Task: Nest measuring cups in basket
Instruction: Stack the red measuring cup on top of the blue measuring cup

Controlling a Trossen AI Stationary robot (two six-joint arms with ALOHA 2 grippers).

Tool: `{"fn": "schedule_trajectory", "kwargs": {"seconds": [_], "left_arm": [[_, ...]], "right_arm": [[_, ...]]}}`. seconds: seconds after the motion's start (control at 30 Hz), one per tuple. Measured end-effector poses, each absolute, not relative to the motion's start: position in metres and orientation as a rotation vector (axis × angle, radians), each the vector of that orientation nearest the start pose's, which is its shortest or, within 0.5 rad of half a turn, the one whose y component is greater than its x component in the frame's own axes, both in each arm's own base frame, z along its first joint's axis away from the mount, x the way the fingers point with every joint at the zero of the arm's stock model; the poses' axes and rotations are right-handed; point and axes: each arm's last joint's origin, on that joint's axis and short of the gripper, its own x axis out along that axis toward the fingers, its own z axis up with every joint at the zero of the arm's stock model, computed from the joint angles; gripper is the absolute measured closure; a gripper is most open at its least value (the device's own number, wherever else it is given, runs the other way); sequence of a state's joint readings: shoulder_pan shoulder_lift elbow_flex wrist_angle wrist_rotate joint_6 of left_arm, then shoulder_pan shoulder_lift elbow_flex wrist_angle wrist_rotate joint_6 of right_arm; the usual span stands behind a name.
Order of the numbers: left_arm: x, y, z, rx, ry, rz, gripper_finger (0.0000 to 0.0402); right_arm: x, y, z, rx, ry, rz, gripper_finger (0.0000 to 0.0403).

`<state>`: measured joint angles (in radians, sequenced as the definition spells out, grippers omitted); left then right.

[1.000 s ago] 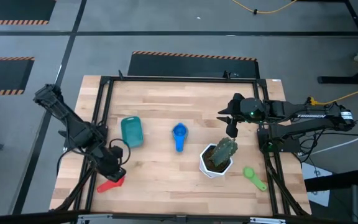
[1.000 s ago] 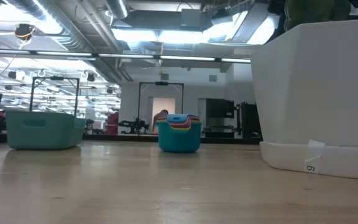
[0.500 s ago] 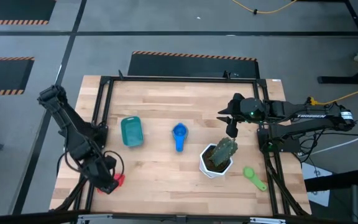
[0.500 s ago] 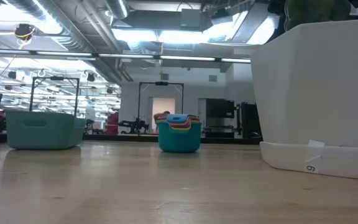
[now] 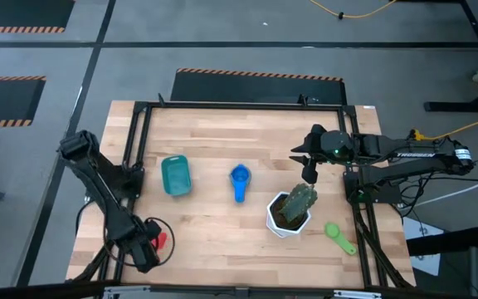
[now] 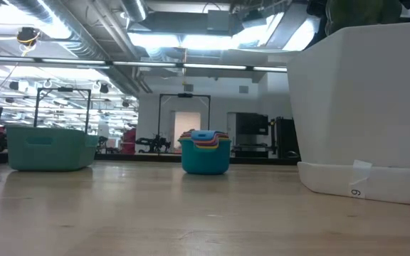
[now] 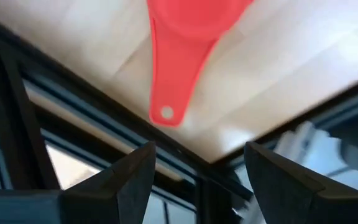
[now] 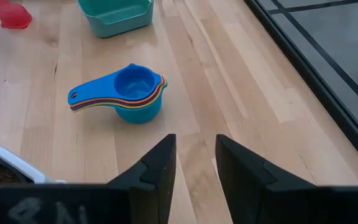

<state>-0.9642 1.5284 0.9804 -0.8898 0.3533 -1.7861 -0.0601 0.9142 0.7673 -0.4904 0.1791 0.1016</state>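
Two dark jointed arms w/ black cables

The open left gripper (image 7: 194, 180) hangs clear of the red measuring cup's (image 7: 185, 37) handle.

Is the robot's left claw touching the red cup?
Apart. The left wrist view shows the open left gripper short of the red cup, with the black frame rail between.

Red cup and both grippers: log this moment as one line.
left gripper: open, over table's front-left part, empty | red cup: on table, handle at edge | right gripper: idle, empty, facing nested stack | basket: empty
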Motion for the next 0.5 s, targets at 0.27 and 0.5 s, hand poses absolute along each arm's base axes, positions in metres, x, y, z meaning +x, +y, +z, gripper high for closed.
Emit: {"fn": "schedule_trajectory", "kwargs": {"seconds": [0.27,0.5], "left_arm": [[0.145,-0.227,0.167,-0.624,1.851,0.485,0.0162],[0.146,-0.229,0.154,-0.544,1.879,0.466,0.0162]], "right_arm": [[0.187,-0.016,0.279,0.059,0.625,-0.263,0.0286],[0.187,-0.016,0.279,0.075,0.623,-0.268,0.0286]]}}
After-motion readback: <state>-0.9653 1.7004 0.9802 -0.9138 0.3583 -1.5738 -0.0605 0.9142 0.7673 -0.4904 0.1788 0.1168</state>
